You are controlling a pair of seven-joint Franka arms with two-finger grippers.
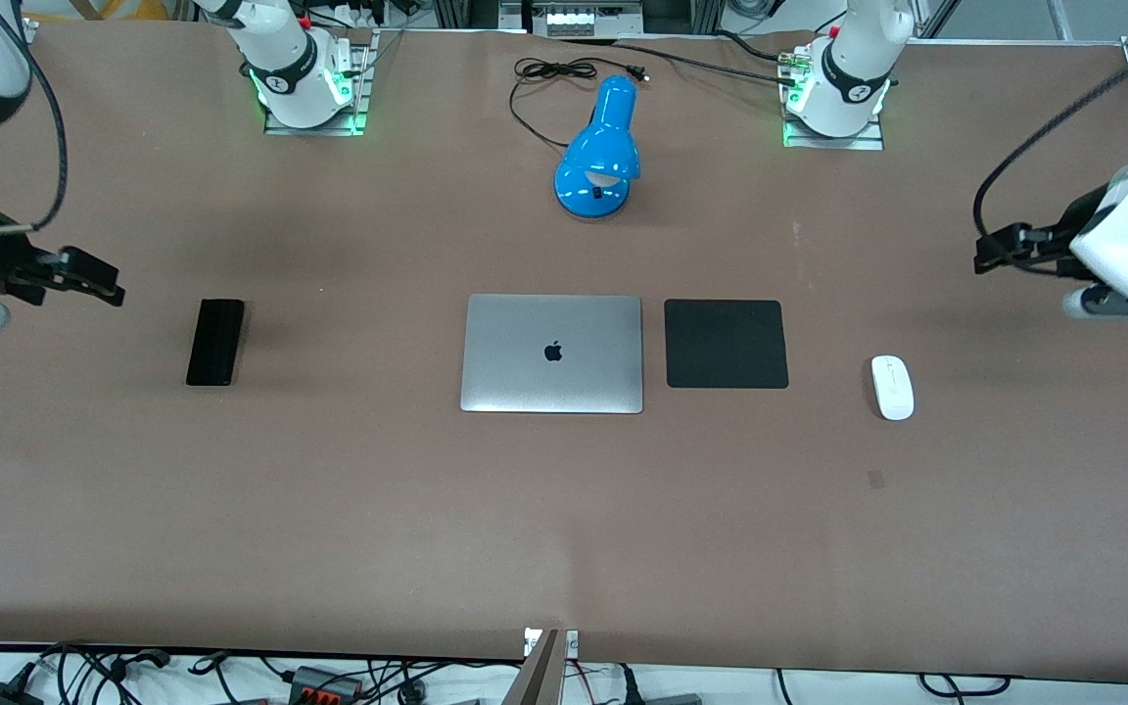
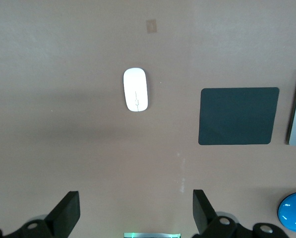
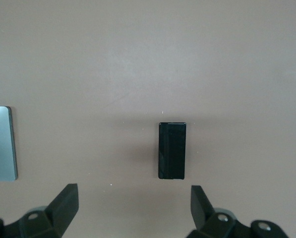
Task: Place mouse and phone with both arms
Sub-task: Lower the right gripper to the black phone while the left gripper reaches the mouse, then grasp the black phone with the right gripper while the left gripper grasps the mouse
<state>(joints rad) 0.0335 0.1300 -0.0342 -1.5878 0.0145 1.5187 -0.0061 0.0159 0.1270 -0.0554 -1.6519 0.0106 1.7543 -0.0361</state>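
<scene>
Mouse (image 1: 892,387) lies flat on the table (image 1: 329,509), toward the left arm's end from the laptop (image 1: 552,353), well apart from it with the black mat (image 1: 726,344) between; it sits slightly nearer the front camera than the mat. Phone (image 1: 215,342) lies flat toward the right arm's end from the laptop, well apart, long axis running toward the bases. Laptop closed, mid-table. Blue lamp (image 1: 600,152) stands farther from the camera than the laptop, its cord trailing toward the bases.

Left gripper (image 1: 1000,251) hangs high near the table's edge, up-table of the mouse, fingers spread wide, nothing held. Right gripper (image 1: 94,279) hangs just up-table of the phone, also wide and empty. Neither object touched; task judged not begun.

Risks, as judged:
- Phone is thin and flat on the cloth. Fingers may skate over the glossy face or pinch the cover rather than the edges; a shallow descent would miss it outright.
- Mouse is smooth and rounded. An off-centre pinch could squirt it sideways, possibly off toward the table's edge.
- Mat sits just beside the laptop. If the mouse goes there, a wide release could strike the laptop's side.
- Both arms converging on the laptop risk crossing paths.
</scene>
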